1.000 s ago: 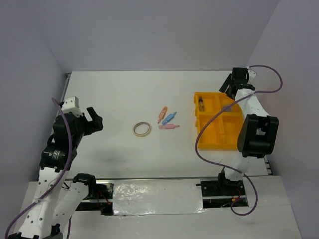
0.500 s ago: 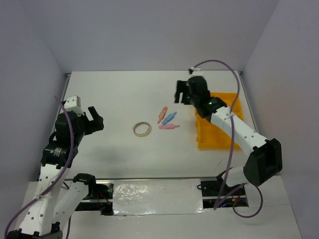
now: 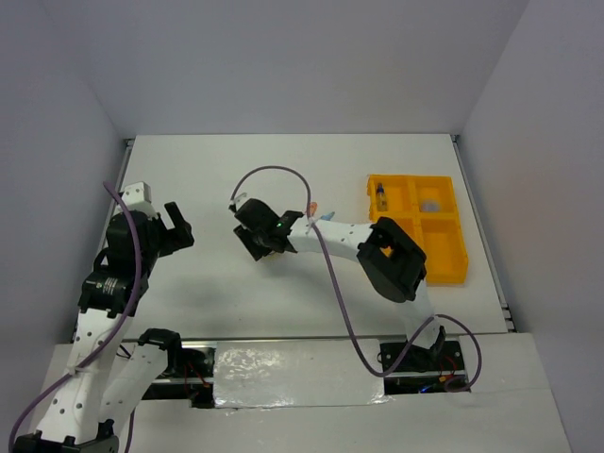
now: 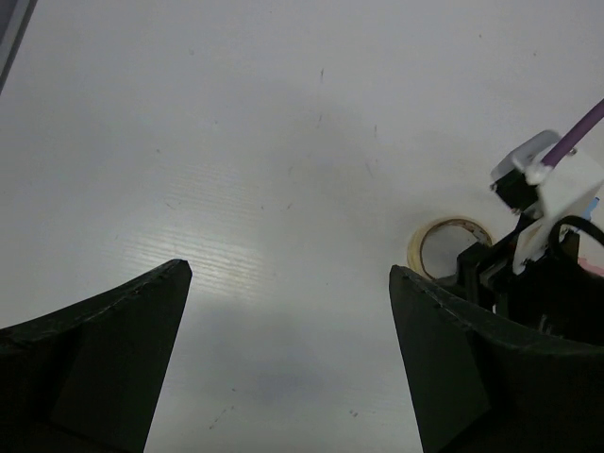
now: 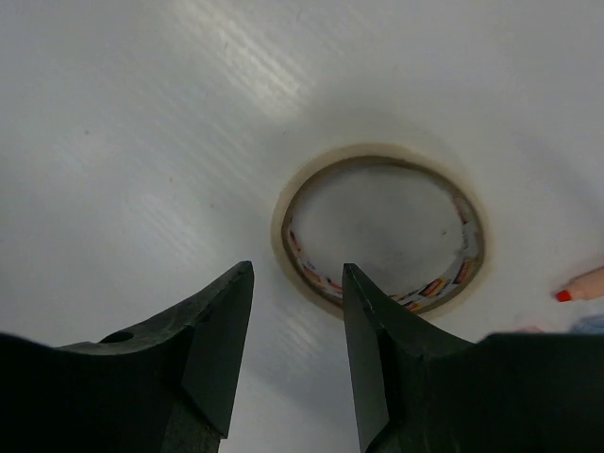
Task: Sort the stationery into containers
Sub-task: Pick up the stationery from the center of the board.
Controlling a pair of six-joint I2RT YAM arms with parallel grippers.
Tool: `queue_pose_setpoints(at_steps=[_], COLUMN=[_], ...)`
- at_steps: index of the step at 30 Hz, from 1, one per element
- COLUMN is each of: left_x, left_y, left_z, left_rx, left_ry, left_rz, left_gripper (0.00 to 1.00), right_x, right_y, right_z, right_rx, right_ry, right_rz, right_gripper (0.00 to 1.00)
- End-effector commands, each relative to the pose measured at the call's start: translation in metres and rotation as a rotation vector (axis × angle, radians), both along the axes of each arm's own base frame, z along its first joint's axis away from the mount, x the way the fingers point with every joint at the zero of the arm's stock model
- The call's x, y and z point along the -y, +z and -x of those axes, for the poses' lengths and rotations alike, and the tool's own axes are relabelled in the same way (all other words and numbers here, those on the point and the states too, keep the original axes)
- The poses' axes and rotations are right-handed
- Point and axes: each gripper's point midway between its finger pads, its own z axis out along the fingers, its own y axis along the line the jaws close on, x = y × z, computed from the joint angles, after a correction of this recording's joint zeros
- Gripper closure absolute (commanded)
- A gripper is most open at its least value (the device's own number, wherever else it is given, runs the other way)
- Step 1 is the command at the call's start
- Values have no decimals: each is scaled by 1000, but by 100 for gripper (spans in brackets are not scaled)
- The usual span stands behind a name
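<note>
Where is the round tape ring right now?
In the right wrist view, the tape ring lies flat on the white table, its rim between the right claw's tips.

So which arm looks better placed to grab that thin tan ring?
The right one. Its hand hangs directly over the thin tan tape ring, fingers apart at the rim. The left hand sits open off to the side, well away from it.

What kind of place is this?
Probably a robot test cell: a white table boxed in by plain walls, left arm and right arm bolted at its near edge, one yellow tray.
</note>
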Motion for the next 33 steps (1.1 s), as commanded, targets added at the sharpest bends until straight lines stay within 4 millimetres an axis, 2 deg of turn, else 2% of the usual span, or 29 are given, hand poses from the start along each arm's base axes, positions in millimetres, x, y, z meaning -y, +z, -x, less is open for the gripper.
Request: queue_pose_setpoints(at_steps=[1,3,9,17,18,20,22,24,25,26,27,28,29,30,32,33], left_x=[-8,-7,-6,-5,-5,-4,-4,-5,-5,-5,-6,-6,-6,-6,-7,-7], left_y=[14,14,12,13,13,12,12,13,14,14,14,14,14,13,14,14], left_z=[-2,-3,-3,-4,-4,-4,-4,-3,-3,-3,-3,-3,-3,-3,-2,-2], left_rx=[33,32,29,33,31,29,32,34,36,37,38,35,33,32,36,40], left_ry=[44,39,33,26,26,22,22,24,26,26,31,33,34,34,34,35], left_rz=[-6,-5,-5,-4,-4,-2,-2,-3,-3,-3,-2,-3,-4,-4,-3,-4], left_gripper=[1,1,1,1,1,1,1,1,1,1,1,1,1,1,1,1], right_x=[-9,-15,-20,-21,-23,-26,-35,-49,-60,-58,-67,-70,-55,-45,-21,14], right_y=[17,12,-21,-43,-45,-46,-41,-13,0,31,62,86,158,175,211,235], right_z=[-2,5,10,9,10,12,20,29,43,53,56,68,79,85,82,68], right_rx=[39,21,-15,-19,-26,-31,-25,-9,-50,-40,-13,-22,60,80,158,257], right_ry=[11,27,43,38,42,53,76,112,157,182,205,261,294,299,260,147], right_rz=[8,0,63,112,115,114,93,-12,-94,-179,-296,-376,-547,-574,-630,-631], right_gripper=[50,50,51,57,63,97,100,100,100,100,100,100,100,100,100,100])
